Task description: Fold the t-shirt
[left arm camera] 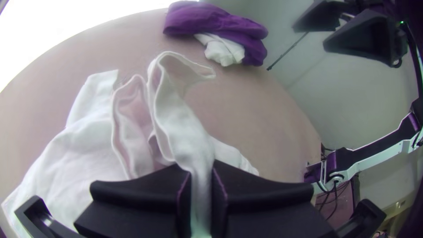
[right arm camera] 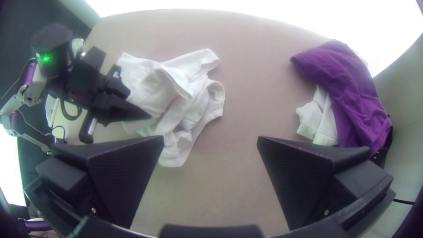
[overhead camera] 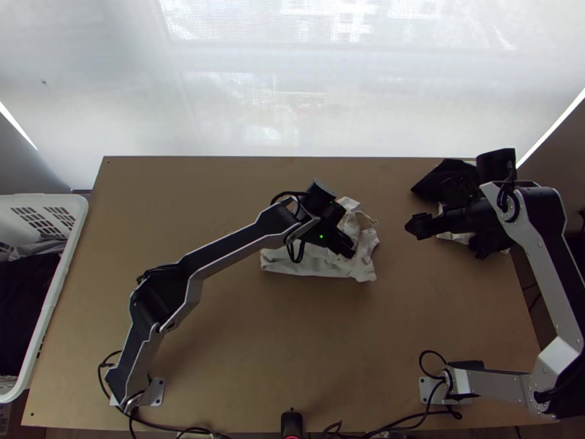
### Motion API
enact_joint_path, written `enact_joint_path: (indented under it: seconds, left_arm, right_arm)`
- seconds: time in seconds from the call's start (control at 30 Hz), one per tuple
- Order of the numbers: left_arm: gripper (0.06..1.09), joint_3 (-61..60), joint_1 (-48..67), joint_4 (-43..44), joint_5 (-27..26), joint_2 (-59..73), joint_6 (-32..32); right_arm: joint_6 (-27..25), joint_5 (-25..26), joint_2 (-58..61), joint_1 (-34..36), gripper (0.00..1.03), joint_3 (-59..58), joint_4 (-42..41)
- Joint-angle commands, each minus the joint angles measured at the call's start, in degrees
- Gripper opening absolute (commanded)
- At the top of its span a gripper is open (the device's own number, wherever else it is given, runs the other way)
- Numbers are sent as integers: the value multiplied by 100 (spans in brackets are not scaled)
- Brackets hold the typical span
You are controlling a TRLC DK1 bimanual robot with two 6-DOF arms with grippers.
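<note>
T-shirt [overhead camera: 318, 265]: white, bunched in loose folds near the middle of the table [overhead camera: 278, 336], beneath the left gripper [overhead camera: 346, 249]; in the left wrist view several layers stand up as raised ridges.
Left gripper's hold: fingers closed on the t-shirt, a raised fold of white fabric pinched between them, as the left wrist view shows.
Right gripper [overhead camera: 417, 226]: over the table between the t-shirt and the cloth pile, touching neither; in the right wrist view its fingers stand wide apart with nothing between them.
Purple cloth [right arm camera: 348, 88]: heaped at the table's far right corner, looking nearly black from the top view.
Small white cloth [right arm camera: 318, 115]: crumpled, partly under the purple cloth, well apart from the t-shirt.
Basket [overhead camera: 57, 285]: white, along the table's left side, with dark fabric [overhead camera: 25, 300] inside.
</note>
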State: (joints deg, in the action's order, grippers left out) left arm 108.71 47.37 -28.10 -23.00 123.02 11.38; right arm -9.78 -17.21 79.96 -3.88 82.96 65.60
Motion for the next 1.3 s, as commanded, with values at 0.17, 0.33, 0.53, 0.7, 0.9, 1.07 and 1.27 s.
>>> enact_joint_path:
  seconds: [0.17,0.33,0.53,0.7,0.9,1.07,1.27]
  left_arm:
    - [104,371,-27,-1602,-11,-296,-232]
    - [104,-359,-958,-1945,-11,-1333,-540]
    - [104,-1853,-2004,-1594,-11,-1773,-1006]
    - [104,-2600,-2189,-1198,6,-1826,-1023]
    - [104,-2714,-2189,-1040,59,-1667,-944]
    - [104,-2706,-2180,-1031,77,-1527,-944]
    - [104,-2653,-2197,-1031,86,-1518,-979]
  right_arm:
    - [-33,-1,10,-227,99,-227,-144]
    - [-296,51,301,-825,99,-78,-426]
    - [-384,253,1452,-1853,99,1108,-470]
    - [-288,271,2498,-2565,99,1970,-496]
    - [-147,271,3095,-2969,99,1926,-663]
    - [-147,271,3060,-2890,99,1407,-724]
    - [-24,262,2375,-2530,99,326,-944]
